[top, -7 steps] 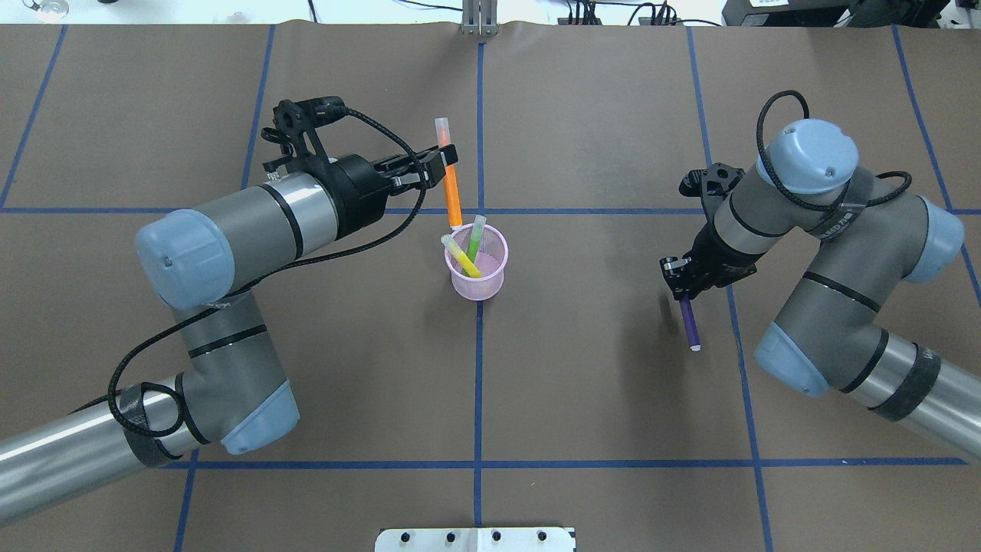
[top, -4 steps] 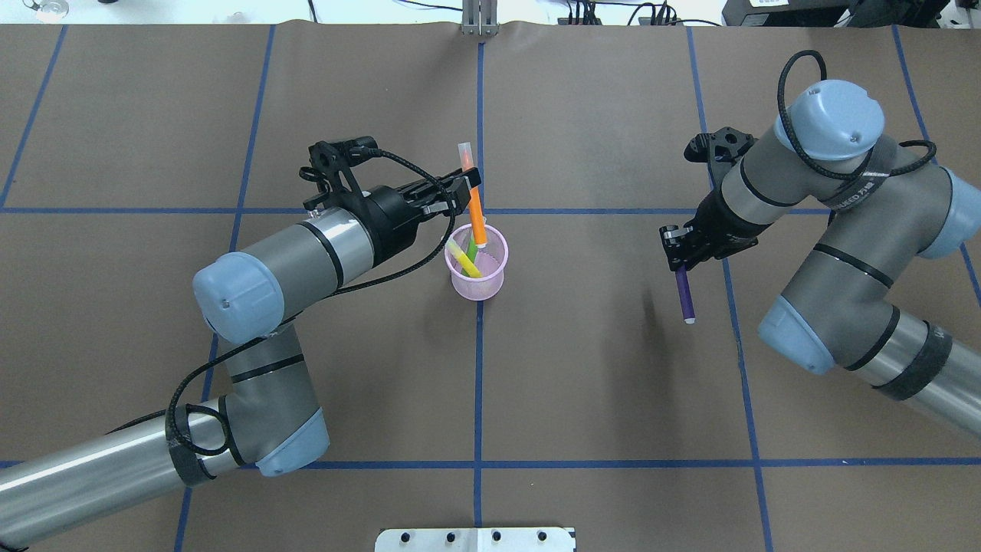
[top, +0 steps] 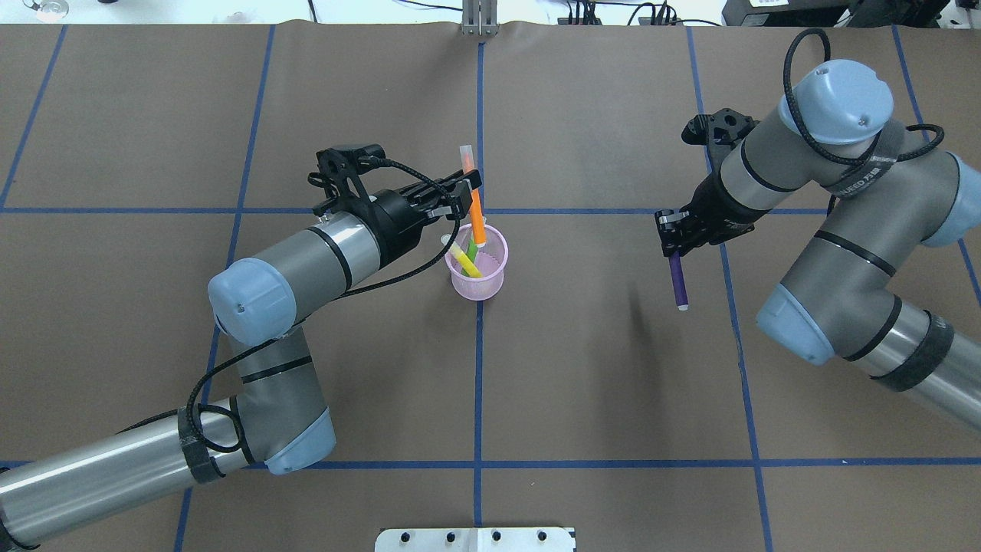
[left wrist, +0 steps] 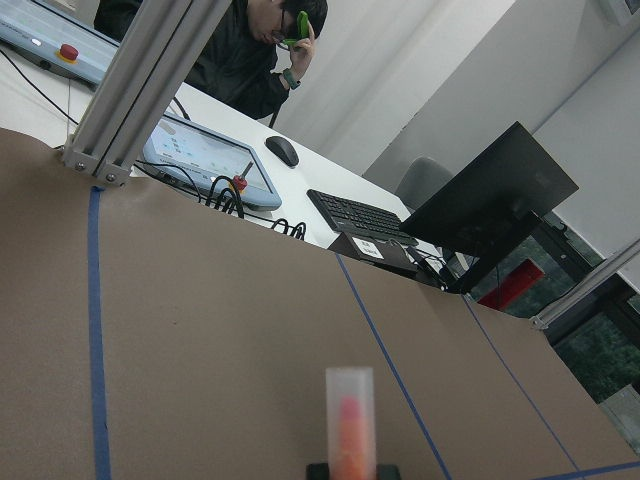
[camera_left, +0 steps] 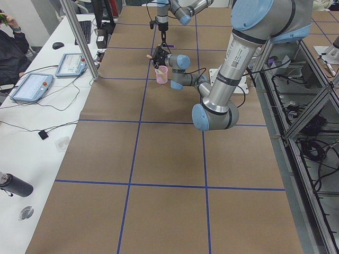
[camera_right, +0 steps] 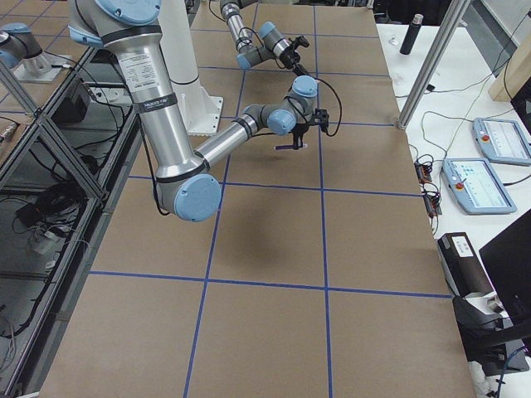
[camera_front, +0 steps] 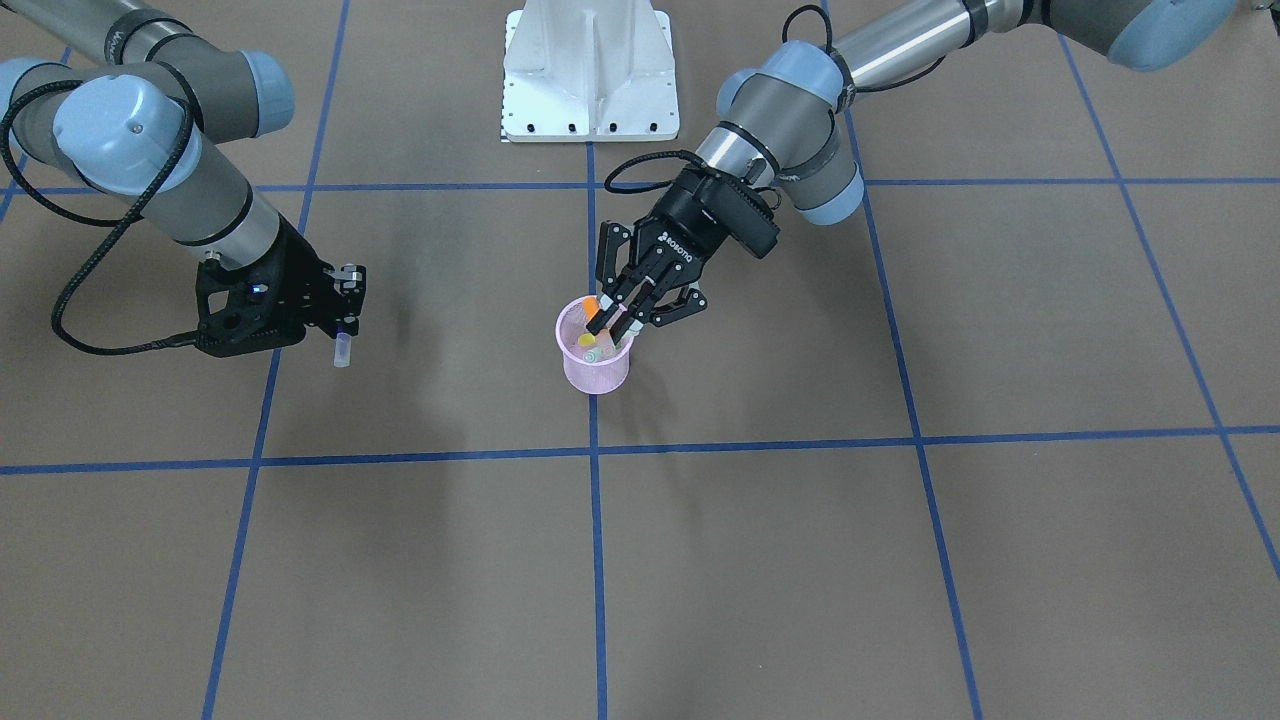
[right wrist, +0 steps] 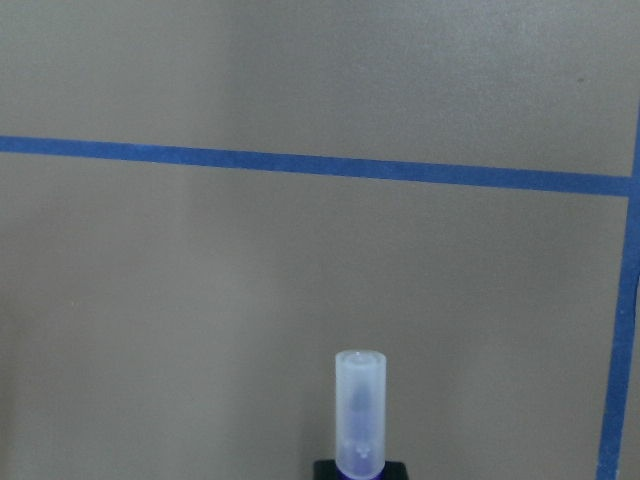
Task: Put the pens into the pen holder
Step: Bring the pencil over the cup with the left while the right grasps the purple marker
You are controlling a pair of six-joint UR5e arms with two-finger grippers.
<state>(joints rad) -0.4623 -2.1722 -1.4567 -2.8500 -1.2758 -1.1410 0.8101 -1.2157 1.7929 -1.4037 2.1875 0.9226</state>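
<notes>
The pink mesh pen holder (top: pixel 480 289) stands at the table's middle, and also shows in the front view (camera_front: pixel 595 376). A green pen (top: pixel 472 250) and a yellow pen (top: pixel 464 261) lean inside it. My left gripper (top: pixel 470 186) is shut on an orange pen (top: pixel 476 216), held near upright with its lower end inside the holder's rim and its pale cap (left wrist: pixel 349 415) up. My right gripper (top: pixel 673 239) is shut on a purple pen (top: pixel 677 280), held above the table well to the holder's right, its pale cap (right wrist: pixel 359 420) away from the fingers.
The white robot base (camera_front: pixel 590 70) sits at the near table edge (top: pixel 475 539). Blue tape lines (top: pixel 479 383) grid the brown table cover. Beyond the far edge are tablets (camera_left: pixel 32 84), a keyboard, a monitor and an operator (left wrist: pixel 260 40).
My left gripper carried the orange pen from the holder's left to over it and lowered its end inside. My right gripper moved the purple pen away from me and slightly left.
</notes>
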